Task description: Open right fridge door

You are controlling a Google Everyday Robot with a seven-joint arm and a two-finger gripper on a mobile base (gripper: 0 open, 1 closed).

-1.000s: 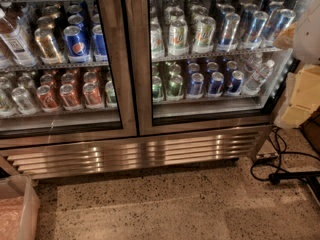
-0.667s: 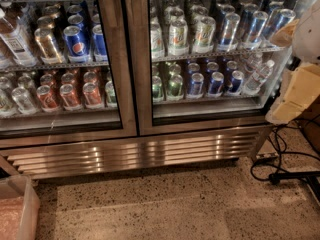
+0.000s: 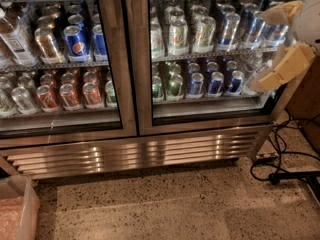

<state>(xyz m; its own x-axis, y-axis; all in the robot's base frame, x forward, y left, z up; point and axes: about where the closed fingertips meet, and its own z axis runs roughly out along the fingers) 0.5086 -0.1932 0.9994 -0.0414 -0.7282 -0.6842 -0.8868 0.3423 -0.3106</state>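
Note:
The right fridge door (image 3: 200,125) is a glass pane in a brushed steel frame, and it stands closed. Behind it are shelves of green, silver and blue cans (image 3: 210,34). I cannot make out its handle or a light strip in this view. My gripper (image 3: 262,51) comes in from the right edge, in front of the door's right side at shelf height. Its two tan fingers (image 3: 285,64) are spread apart, one above the other, with nothing between them.
The left glass door (image 3: 60,49) fronts Pepsi and red-orange cans and is closed. A steel grille (image 3: 135,154) runs below both doors. Black cables (image 3: 280,169) lie on the speckled floor at the right. A translucent bin (image 3: 17,211) sits at the bottom left.
My gripper has moved left from the right edge, further in front of the right door's glass. Both doors stay closed.

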